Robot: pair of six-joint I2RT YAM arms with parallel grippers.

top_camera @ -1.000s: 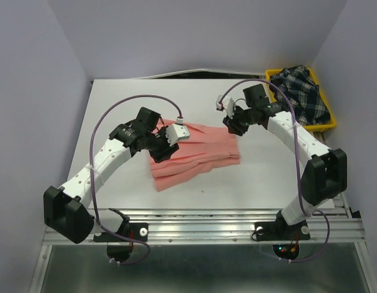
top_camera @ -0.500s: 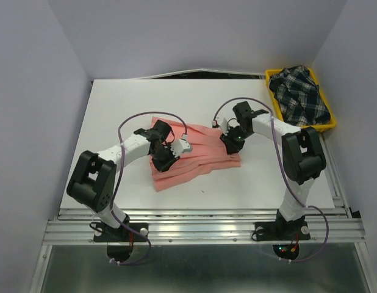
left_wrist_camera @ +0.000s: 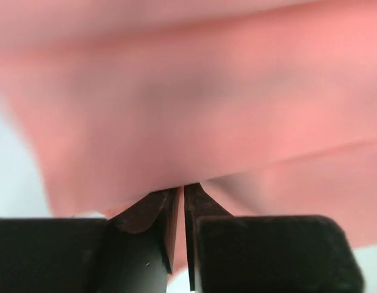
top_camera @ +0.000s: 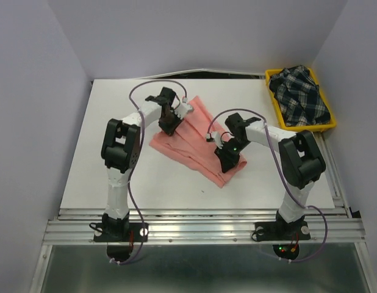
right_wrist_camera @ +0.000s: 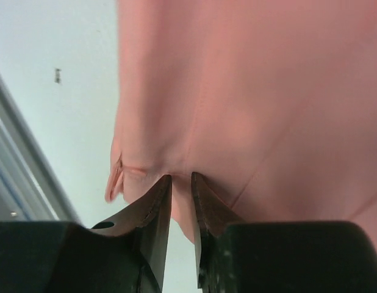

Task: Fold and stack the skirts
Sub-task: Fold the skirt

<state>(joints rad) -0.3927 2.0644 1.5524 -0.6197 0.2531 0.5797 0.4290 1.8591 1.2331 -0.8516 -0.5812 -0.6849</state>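
The salmon-pink skirt (top_camera: 191, 143) lies slantwise across the middle of the white table, running from far left to near right. My left gripper (top_camera: 171, 127) is at its far-left edge and is shut on the pink cloth (left_wrist_camera: 194, 104). My right gripper (top_camera: 226, 159) is at its near-right end and is shut on a fold of the pink cloth (right_wrist_camera: 249, 91). The dark plaid skirt (top_camera: 300, 96) lies bunched in the yellow tray at the far right.
The yellow tray (top_camera: 330, 124) stands at the table's far right corner, beside the right wall. Purple cables loop above both arms. A metal rail (top_camera: 201, 227) runs along the table's near edge.
Both grippers have closed on the pink skirt and turned it. The left end moved toward the far side, the right end toward the near side, so the skirt now lies on a diagonal.
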